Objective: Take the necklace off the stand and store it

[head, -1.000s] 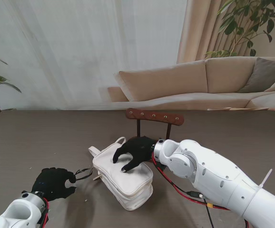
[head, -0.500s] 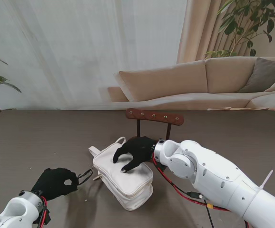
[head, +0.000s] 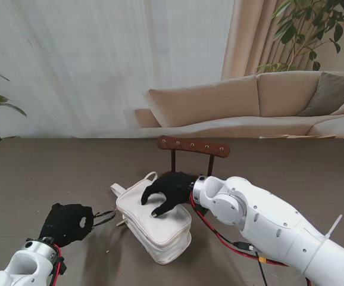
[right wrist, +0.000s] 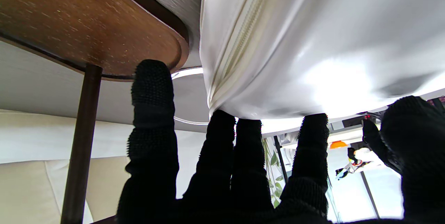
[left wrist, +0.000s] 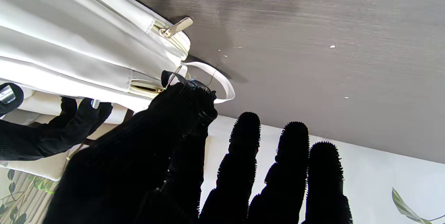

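The left hand [head: 68, 221] is beside the white bag [head: 154, 225], part open, with the bag's thin black strap lying loosely across its fingers. The right hand [head: 167, 192] rests flat on the bag, grasping nothing. I can't see the necklace; the wooden stand [head: 193, 146] looks bare.

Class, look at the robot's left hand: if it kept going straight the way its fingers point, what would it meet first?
Most likely the white bag: the left hand points at its near end, with its thin black strap lying loosely across the fingers.
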